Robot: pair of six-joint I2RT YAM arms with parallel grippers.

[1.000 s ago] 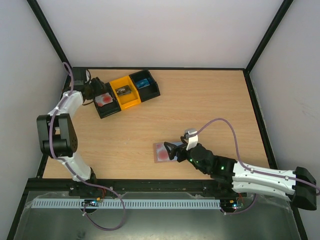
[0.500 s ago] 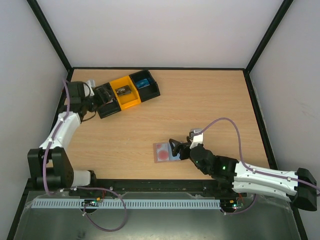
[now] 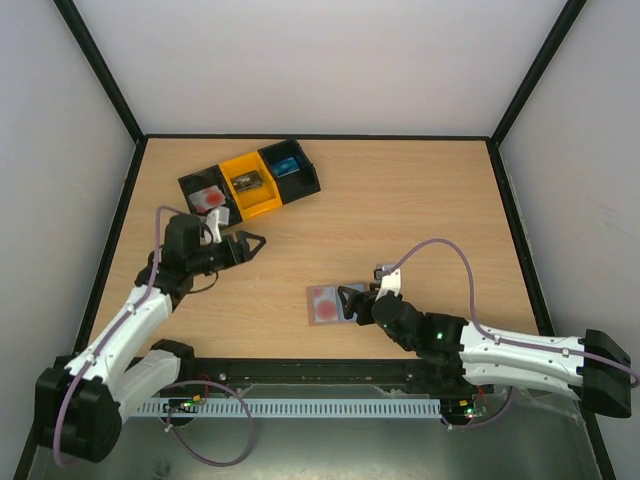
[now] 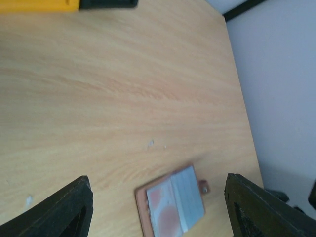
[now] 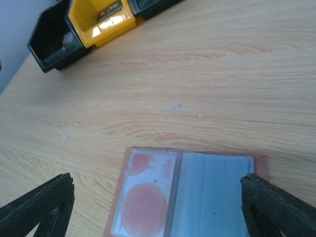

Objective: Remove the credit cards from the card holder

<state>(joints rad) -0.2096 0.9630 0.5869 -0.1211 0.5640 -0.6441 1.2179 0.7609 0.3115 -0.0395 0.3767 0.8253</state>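
Card holder (image 3: 330,303) lying open just ahead of the right end effector (image 3: 352,302), which is open and empty; left end effector (image 3: 248,243), likewise open, has swung back from the bins (image 3: 262,206) toward it, one red card (image 5: 145,197) still pocketed.

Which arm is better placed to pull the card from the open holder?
Right. The right gripper stands open at the card holder's edge, with the red-spotted card just ahead of it. The left gripper, also open, hangs farther off, nearer the bins.
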